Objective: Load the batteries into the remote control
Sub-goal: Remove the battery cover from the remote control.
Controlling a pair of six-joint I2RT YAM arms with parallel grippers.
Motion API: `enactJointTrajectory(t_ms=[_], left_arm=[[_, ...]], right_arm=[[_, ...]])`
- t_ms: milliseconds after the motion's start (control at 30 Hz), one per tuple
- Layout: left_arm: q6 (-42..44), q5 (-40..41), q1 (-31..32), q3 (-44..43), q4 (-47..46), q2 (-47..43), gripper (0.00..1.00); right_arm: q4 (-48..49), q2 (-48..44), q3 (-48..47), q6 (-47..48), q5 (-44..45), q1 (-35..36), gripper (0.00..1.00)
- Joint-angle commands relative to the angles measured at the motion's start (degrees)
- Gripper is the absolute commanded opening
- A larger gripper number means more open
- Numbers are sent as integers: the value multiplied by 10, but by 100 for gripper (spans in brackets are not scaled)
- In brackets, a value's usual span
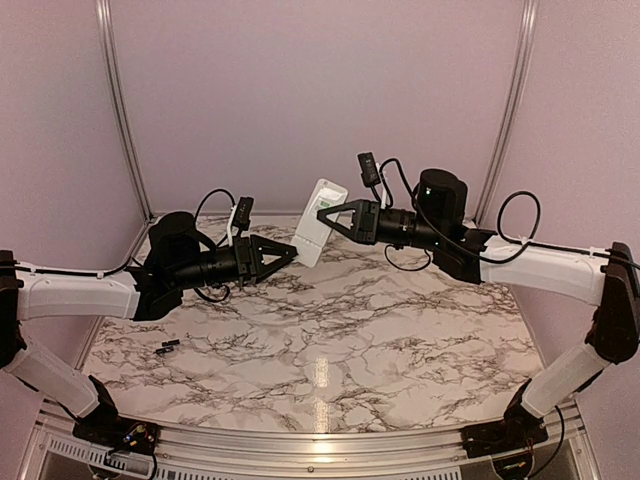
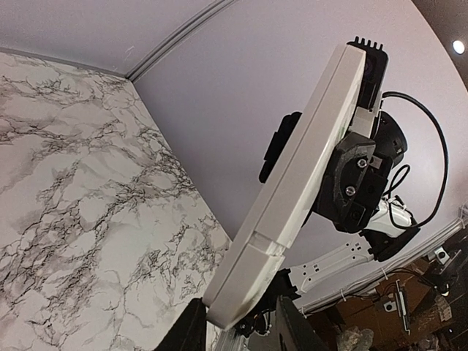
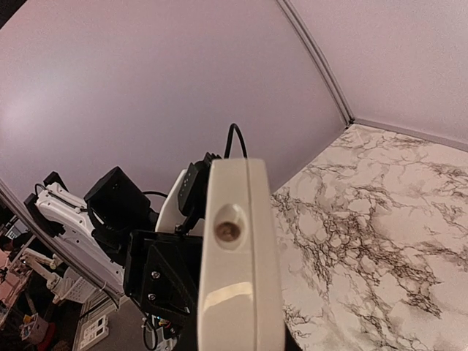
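The white remote control (image 1: 320,222) is held tilted in the air above the far part of the table. My right gripper (image 1: 328,212) is shut on its upper half; one black finger (image 2: 351,183) presses on its face. In the right wrist view the remote (image 3: 238,278) points end-on at the camera, hiding most of the right gripper (image 3: 235,342). My left gripper (image 1: 290,252) is at the remote's lower end (image 2: 248,270). Its jaws (image 2: 238,330) stand on either side of that end, one touching and a gap at the other. Two batteries (image 1: 168,347) lie on the table at the left.
The marble table (image 1: 380,340) has pale walls behind and at the sides, with metal corner rails (image 1: 120,110). Cables loop from both wrists near the remote.
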State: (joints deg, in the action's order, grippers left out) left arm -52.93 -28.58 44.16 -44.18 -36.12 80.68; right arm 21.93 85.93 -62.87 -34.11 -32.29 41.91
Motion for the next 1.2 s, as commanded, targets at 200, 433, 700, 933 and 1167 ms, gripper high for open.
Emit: enactJointTrajectory(t_ms=[200, 433, 700, 933, 1167], left_arm=[[1, -20, 1, -3, -27, -8, 35], [-1, -17, 1, -7, -19, -3, 47], [-5, -26, 2, -13, -19, 4, 52], [-7, -36, 5, -16, -22, 6, 55], [-8, -39, 6, -19, -27, 6, 37]], right_arm=[[-30, -9, -21, 25, 38, 4, 0], [-17, -7, -22, 18, 27, 4, 0], [-8, -5, -23, 12, 23, 3, 0], [-9, -3, -26, 15, 27, 4, 0], [-13, -1, -27, 17, 27, 4, 0]])
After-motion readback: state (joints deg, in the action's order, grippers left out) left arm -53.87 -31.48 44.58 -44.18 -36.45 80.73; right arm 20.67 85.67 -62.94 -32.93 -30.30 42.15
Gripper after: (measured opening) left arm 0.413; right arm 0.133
